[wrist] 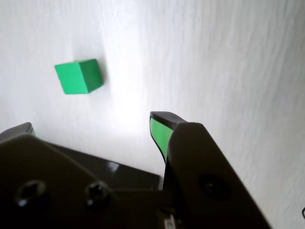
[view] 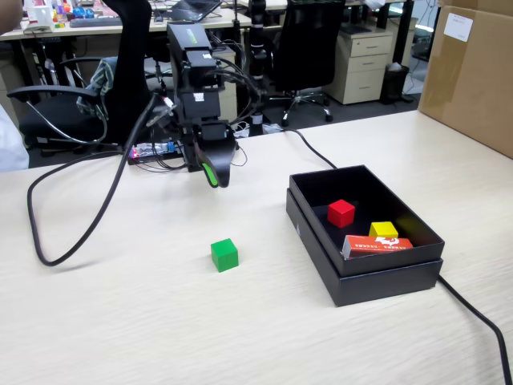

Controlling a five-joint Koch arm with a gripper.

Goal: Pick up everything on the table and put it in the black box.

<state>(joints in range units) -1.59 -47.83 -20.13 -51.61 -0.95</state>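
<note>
The gripper (jaws spread, empty) hangs above the table, apart from the green cube.

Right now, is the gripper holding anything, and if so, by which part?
Nothing is held. The gripper is open and empty above the table, and the green cube sits apart from it, untouched.

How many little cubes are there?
3. The green cube sits on the table, in front of the gripper. The red cube and yellow cube are inside the black box. More could be hidden.
</note>
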